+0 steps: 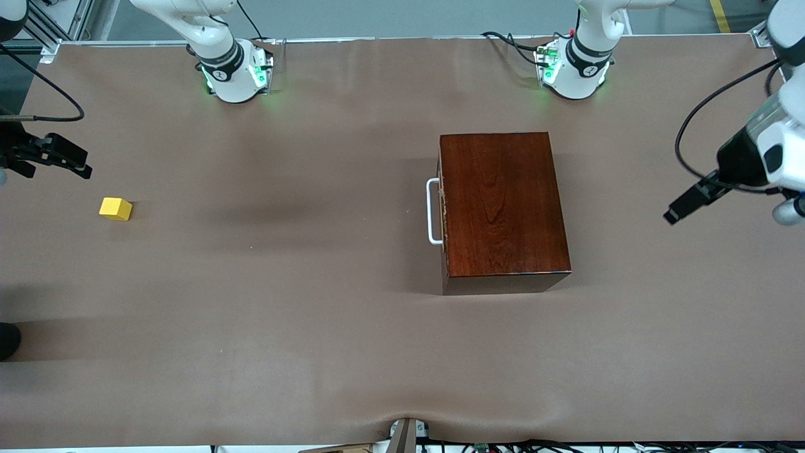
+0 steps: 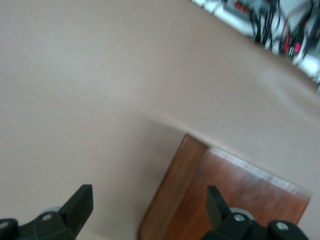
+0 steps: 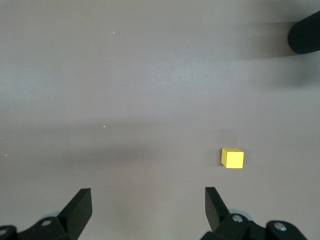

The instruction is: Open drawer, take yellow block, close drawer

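Both jaws gape empty: left gripper (image 1: 682, 206) at three o'clock of the box (image 1: 503, 204), its drawer (image 1: 443, 214) shut; right gripper (image 1: 63, 158) hangs over the surface (image 1: 283, 314) near the yellow block (image 1: 116, 209).

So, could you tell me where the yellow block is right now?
The yellow block sits on the bare table at the right arm's end, well apart from the closed drawer, below the open right gripper.

I see a wide table (image 1: 352, 352) under a smooth brown covering, rumpled slightly at the lower edge of the frame; grey floor shows along the top, yellow-striped at upper right.
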